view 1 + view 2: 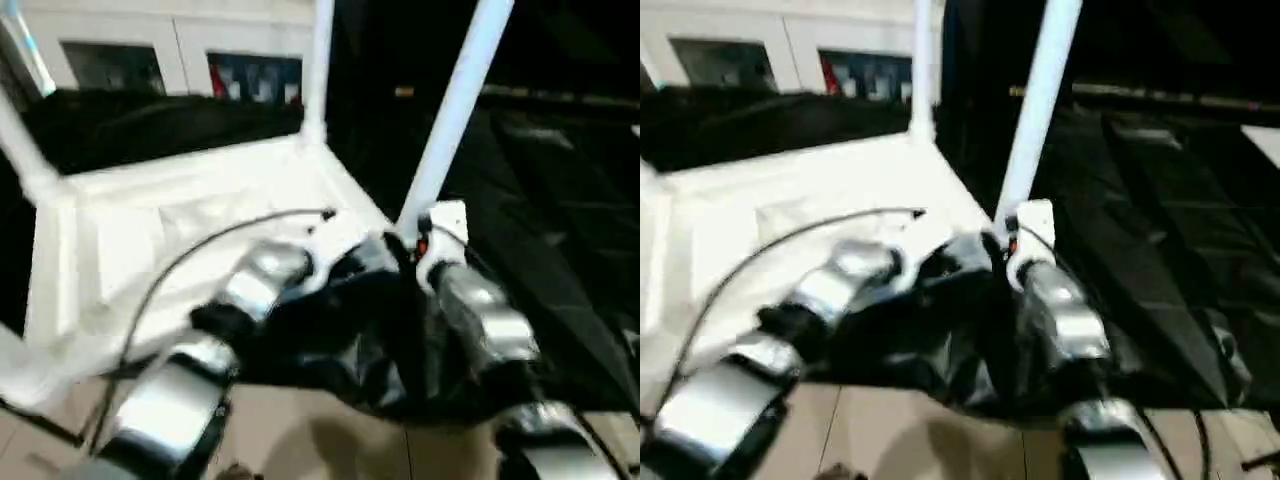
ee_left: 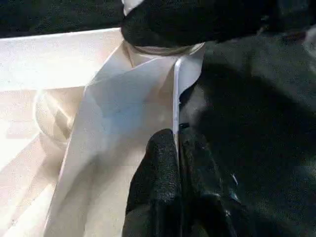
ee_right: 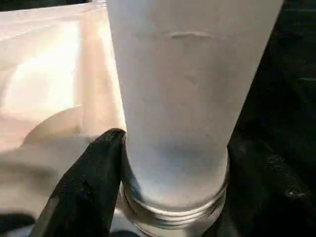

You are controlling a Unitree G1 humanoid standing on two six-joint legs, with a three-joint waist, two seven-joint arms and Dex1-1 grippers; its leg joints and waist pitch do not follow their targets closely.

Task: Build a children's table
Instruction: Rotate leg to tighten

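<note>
Right wrist view: right gripper [image 3: 173, 197] jaws clamp leg [image 3: 187, 98] at corner socket; left gripper [image 2: 180, 163] jaws together, pinching tabletop [image 2: 59, 64] rim. Next: seat leg fully.

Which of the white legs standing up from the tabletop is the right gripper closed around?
The near-right leg, at the corner closest to the robot. The right gripper clasps its base by the threaded collar; the far-right leg and the left leg stand untouched.
</note>
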